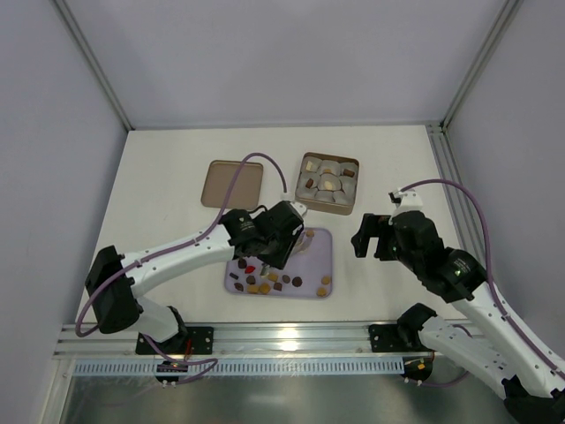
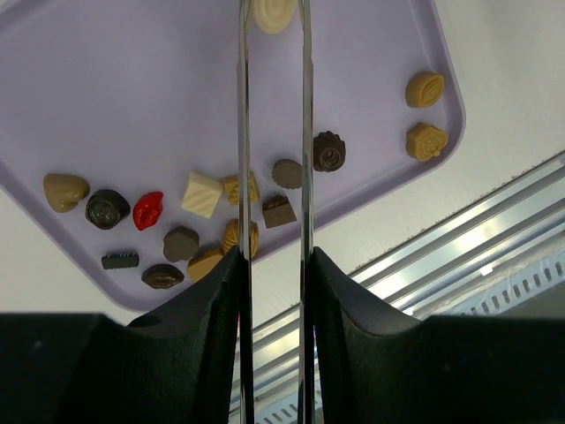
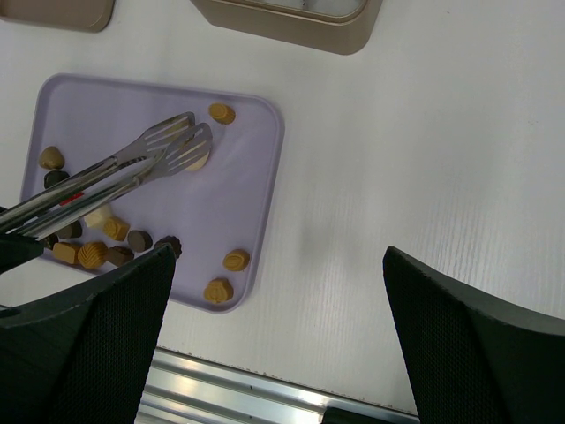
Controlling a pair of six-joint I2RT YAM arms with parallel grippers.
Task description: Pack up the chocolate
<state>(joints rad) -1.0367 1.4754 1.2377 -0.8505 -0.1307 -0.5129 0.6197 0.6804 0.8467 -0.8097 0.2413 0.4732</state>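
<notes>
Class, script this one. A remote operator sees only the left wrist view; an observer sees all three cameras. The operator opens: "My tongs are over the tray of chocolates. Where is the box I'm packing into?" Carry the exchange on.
Observer: The box sits on the table just beyond the far right corner of the tray, outside your view.
Operator: Is it covered?
Observer: No. The lid lies flat to the left of the box, apart from it.
Operator: Where is the other arm?
Observer: The right gripper hangs open and empty over the table, right of the tray.
</notes>
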